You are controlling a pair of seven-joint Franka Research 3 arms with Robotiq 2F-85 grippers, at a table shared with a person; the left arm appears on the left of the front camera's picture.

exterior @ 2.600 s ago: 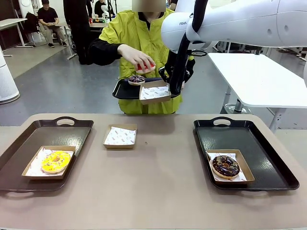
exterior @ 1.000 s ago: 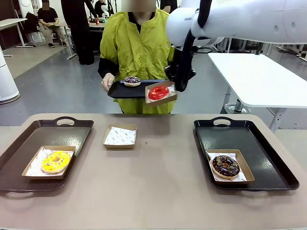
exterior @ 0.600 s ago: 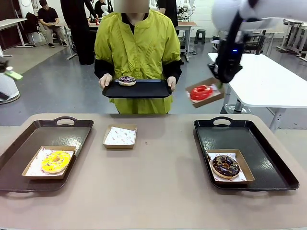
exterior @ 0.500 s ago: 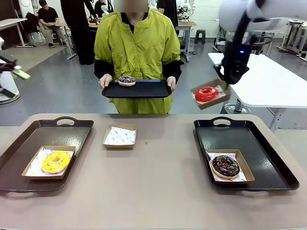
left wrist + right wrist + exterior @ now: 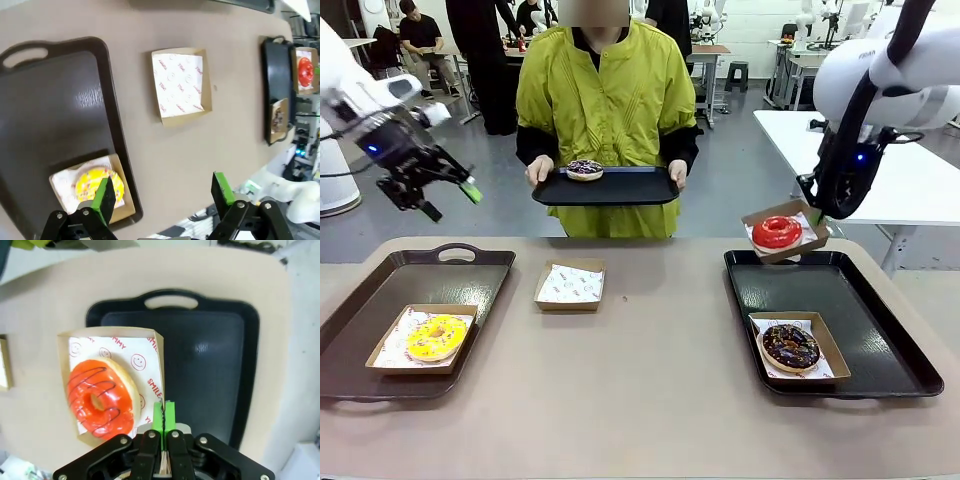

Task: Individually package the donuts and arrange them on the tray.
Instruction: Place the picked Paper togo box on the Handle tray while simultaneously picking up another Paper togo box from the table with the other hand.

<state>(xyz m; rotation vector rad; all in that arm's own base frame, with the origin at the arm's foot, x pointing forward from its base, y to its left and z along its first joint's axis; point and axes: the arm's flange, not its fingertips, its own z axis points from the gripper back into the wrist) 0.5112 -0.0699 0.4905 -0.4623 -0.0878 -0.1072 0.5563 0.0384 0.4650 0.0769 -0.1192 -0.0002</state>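
My right gripper (image 5: pixel 815 216) is shut on the rim of a cardboard box (image 5: pixel 798 212) that holds the glossy red donut (image 5: pixel 777 232), hanging just above the far left corner of the black right tray (image 5: pixel 840 275). In the right wrist view the pads (image 5: pixel 163 415) pinch the box wall beside the red donut (image 5: pixel 102 397). The chocolate donut (image 5: pixel 791 346) lies boxed on that tray. The yellow donut (image 5: pixel 437 337) lies boxed on the left tray (image 5: pixel 380 300). My left gripper (image 5: pixel 448 200) hangs open in the air above the left tray; beneath it lies the yellow donut (image 5: pixel 95 186). The purplish donut (image 5: pixel 585 168) rests on the person's tray.
An empty paper-lined box (image 5: pixel 570 284) lies on the table between the trays, also as the empty box (image 5: pixel 181 85) in the left wrist view. The person at the far side holds a black tray (image 5: pixel 620 188) with both hands. A white table (image 5: pixel 890 170) stands at the right.
The person put the red donut into the held box; my right gripper carried it right and down to the right tray. My left arm swung into view at the left.
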